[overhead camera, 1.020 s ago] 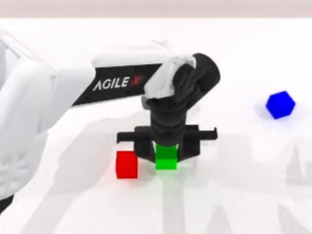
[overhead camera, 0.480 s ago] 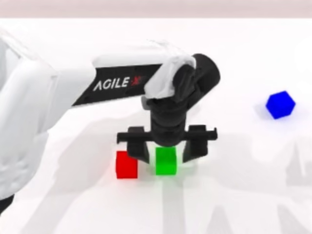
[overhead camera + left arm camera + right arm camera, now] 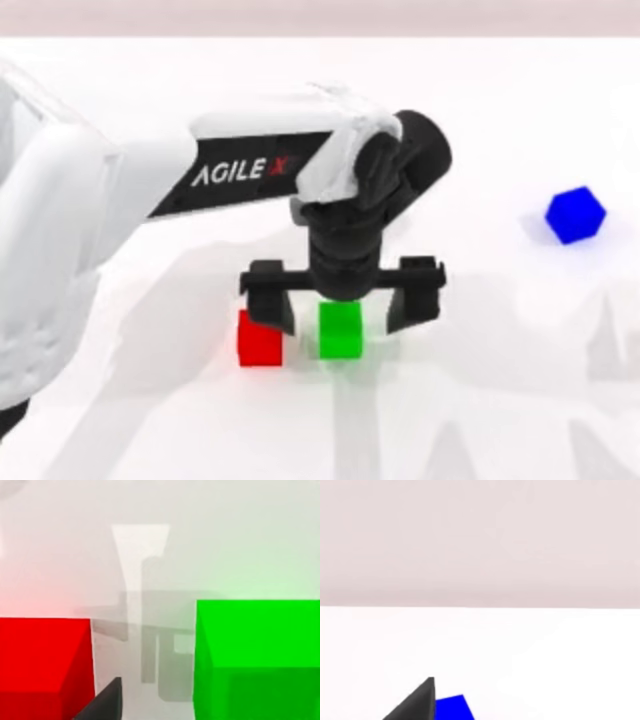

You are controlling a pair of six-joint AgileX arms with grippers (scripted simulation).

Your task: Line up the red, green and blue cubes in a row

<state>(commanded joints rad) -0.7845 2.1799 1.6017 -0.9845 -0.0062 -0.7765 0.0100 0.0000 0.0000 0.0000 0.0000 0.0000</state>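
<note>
My left claw (image 3: pixel 343 308) stood released astride the small rigid bright-green cube (image 3: pixel 340 330), which looked light and best pinched across its flat opposite side faces.

red cube (image 3: pixel 260 338) – green cube (image 3: pixel 340 329): narrow gap | blue cube (image 3: pixel 575 214) – unobstructed

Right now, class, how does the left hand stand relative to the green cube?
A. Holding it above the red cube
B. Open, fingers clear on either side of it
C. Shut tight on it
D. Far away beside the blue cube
B: in the top view the left hand is open, with gaps between its fingers and the green cube on the table.
</note>
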